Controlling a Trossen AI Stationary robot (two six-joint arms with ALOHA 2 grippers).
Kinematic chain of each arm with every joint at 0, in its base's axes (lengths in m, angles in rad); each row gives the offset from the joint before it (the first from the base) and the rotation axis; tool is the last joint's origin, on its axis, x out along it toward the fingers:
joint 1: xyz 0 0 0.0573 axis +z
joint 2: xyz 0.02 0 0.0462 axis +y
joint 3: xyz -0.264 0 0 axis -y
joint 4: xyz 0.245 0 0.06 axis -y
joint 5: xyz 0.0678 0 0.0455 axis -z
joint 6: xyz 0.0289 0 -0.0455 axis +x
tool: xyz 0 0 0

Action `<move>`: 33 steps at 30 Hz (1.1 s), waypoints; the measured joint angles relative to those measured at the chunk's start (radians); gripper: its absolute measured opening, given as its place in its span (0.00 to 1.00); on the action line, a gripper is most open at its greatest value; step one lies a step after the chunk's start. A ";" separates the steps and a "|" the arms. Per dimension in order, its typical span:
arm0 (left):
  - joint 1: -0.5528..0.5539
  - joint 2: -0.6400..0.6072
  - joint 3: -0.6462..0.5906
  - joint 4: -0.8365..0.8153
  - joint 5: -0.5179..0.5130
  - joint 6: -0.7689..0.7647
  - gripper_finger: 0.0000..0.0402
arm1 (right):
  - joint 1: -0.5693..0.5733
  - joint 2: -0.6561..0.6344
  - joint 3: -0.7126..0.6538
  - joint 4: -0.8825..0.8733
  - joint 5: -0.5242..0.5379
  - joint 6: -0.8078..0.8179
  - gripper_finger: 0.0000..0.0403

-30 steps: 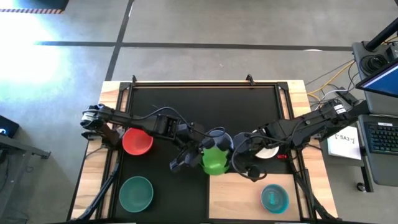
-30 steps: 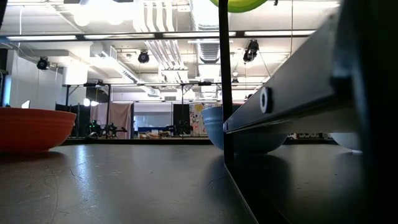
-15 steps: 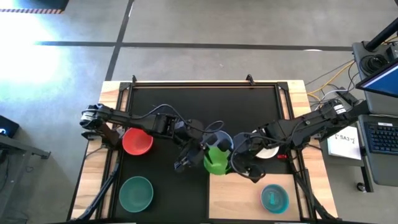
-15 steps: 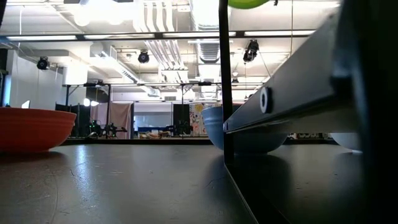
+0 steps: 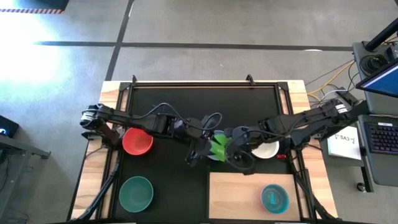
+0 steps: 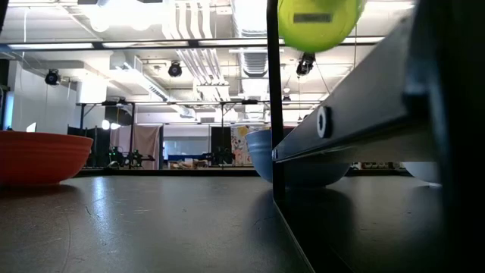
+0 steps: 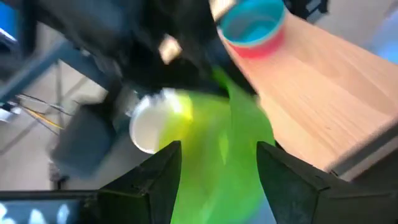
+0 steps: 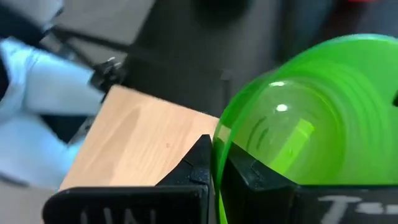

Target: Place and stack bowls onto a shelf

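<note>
The light green bowl hangs tipped on edge over the black mat, just beyond the shelf; its labelled bottom faces the table's near edge. My right gripper is shut on it, coming from the right. My left gripper is open, with a finger on either side of the bowl; whether they touch it I cannot tell. A blue bowl inside a magenta one stands on the shelf. My right gripper pinches the light green bowl's rim between its two fingers, one on the inside of the wall and one on the outside. The fingers come roughly level from the table's right. The bowl is lifted clear and stands on edge.
A red bowl sits at the mat's left, a teal-green bowl at its near left, and a white bowl under my right arm. A periwinkle bowl rests on the mat behind the shelf's edge.
The green bowl has gone from over the shelf's far left corner toward the table's far edge, has come lower and has tipped on edge. Both grippers have moved with it toward the far edge, the right one also toward the left.
</note>
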 joint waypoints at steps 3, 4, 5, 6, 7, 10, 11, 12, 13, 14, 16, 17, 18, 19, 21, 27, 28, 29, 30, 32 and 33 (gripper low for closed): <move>0.000 0.000 0.000 0.049 -0.046 -0.001 0.48 | -0.014 0.001 0.000 0.001 0.037 0.124 0.02; 0.000 0.000 0.000 0.061 -0.072 -0.003 0.48 | -0.020 0.001 0.000 0.000 0.040 0.172 0.02; 0.001 0.000 0.000 0.068 -0.100 -0.004 0.48 | -0.023 0.001 0.000 -0.002 0.047 0.223 0.02; 0.001 0.000 0.000 0.074 -0.130 -0.007 0.48 | -0.025 0.001 0.001 -0.007 0.058 0.271 0.02; 0.001 0.000 0.000 0.075 -0.162 -0.012 0.48 | -0.027 0.001 0.001 -0.017 0.068 0.312 0.02; 0.001 0.000 0.000 0.068 -0.290 -0.052 0.48 | -0.027 -0.008 0.002 -0.088 0.104 0.425 0.02; 0.000 0.000 0.000 0.068 -0.344 -0.075 0.48 | -0.027 -0.013 0.002 -0.119 0.104 0.454 0.02; 0.000 0.000 0.000 0.067 -0.399 -0.104 0.48 | -0.027 -0.020 0.002 -0.153 0.103 0.484 0.02; 0.000 0.000 0.000 0.061 -0.459 -0.143 0.48 | -0.026 -0.026 0.002 -0.184 0.103 0.515 0.02; 0.002 0.000 0.000 0.050 -0.521 -0.191 0.48 | -0.021 -0.031 0.002 -0.209 0.102 0.549 0.02; 0.005 0.000 0.000 0.024 -0.623 -0.295 0.48 | -0.002 -0.044 0.002 -0.243 0.099 0.614 0.02; 0.006 0.000 0.000 0.003 -0.655 -0.342 0.48 | 0.011 -0.050 0.002 -0.254 0.097 0.642 0.02; 0.009 0.000 0.000 -0.023 -0.678 -0.388 0.48 | 0.028 -0.058 0.002 -0.261 0.093 0.677 0.02; 0.010 0.000 0.000 -0.051 -0.688 -0.430 0.48 | 0.046 -0.064 0.002 -0.265 0.093 0.711 0.02; 0.012 0.000 0.000 -0.104 -0.686 -0.494 0.48 | 0.085 -0.069 0.002 -0.267 0.092 0.785 0.02; 0.015 0.001 -0.005 -0.196 -0.686 -0.594 0.48 | 0.238 -0.068 0.002 -0.268 0.092 1.012 0.02; 0.015 0.001 -0.006 -0.198 -0.686 -0.599 0.48 | 0.268 -0.067 0.002 -0.270 0.092 1.049 0.02; 0.015 0.001 -0.006 -0.199 -0.687 -0.602 0.48 | 0.298 -0.066 0.002 -0.270 0.093 1.091 0.02; 0.015 0.001 -0.007 -0.197 -0.687 -0.603 0.48 | 0.327 -0.066 0.002 -0.270 0.092 1.134 0.02; 0.015 0.001 -0.010 -0.199 -0.687 -0.604 0.48 | 0.386 -0.066 0.002 -0.270 0.092 1.222 0.02; 0.015 0.001 -0.011 -0.199 -0.687 -0.604 0.48 | 0.416 -0.066 0.002 -0.270 0.092 1.266 0.02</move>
